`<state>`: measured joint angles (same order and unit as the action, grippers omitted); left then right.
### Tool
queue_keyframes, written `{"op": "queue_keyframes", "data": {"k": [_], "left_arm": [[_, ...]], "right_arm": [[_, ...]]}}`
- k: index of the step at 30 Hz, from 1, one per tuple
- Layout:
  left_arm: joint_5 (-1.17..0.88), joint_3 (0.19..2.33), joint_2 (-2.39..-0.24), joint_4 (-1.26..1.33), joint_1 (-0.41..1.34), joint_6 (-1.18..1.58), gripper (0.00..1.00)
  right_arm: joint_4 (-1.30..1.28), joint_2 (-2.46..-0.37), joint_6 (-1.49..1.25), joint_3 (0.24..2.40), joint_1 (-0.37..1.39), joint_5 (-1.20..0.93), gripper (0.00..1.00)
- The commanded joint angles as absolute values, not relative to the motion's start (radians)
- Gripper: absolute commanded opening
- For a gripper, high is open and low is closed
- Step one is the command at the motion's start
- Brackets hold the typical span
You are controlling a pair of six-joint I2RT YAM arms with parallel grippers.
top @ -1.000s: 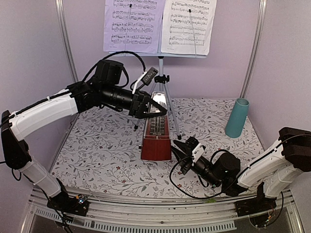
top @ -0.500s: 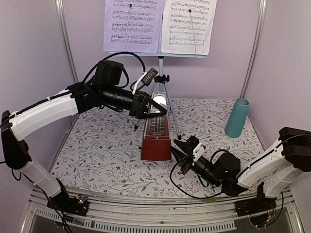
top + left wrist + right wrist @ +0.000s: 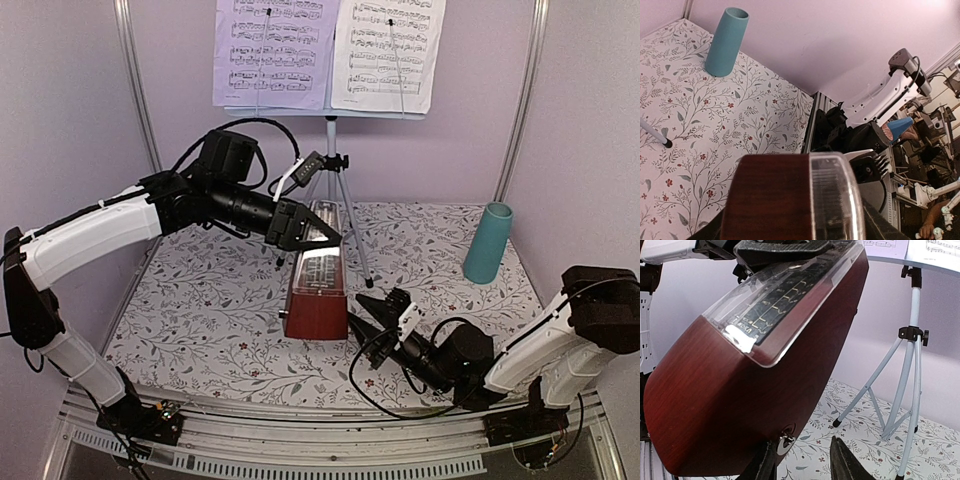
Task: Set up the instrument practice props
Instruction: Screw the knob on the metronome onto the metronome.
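left gripper [image 3: 300, 228] clamped on metronome [image 3: 316, 290] top | right gripper [image 3: 805, 452] fingers apart, low by its side key [image 3: 785, 442] | metronome held in the air, in front of stand [image 3: 333, 165] | pages [image 3: 330, 50] up on stand: done | likely left: wind side key, set metronome down, let go, move arms away
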<state>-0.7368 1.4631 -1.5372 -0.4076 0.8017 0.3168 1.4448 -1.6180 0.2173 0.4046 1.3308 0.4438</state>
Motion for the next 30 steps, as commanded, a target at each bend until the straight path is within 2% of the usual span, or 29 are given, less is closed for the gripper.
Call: {"op": "queue_keyframes", "data": {"k": [1,20,30], "left_arm": [[-0.774,1.469,-1.493,-0.356,0.795,0.348,0.0],[-0.843,1.478,-1.524,-0.364,0.792,0.342,0.0],[-0.813,1.494,-1.534,-0.381,0.782,0.367,0.0]], "right_arm": [[1.502,-1.644,0.188,0.389,1.341,0.455,0.38],[1.505,-1.649,0.222,0.394,1.341,0.413,0.37],[1.497,-1.656,0.208,0.386,1.359,0.432,0.46]]}}
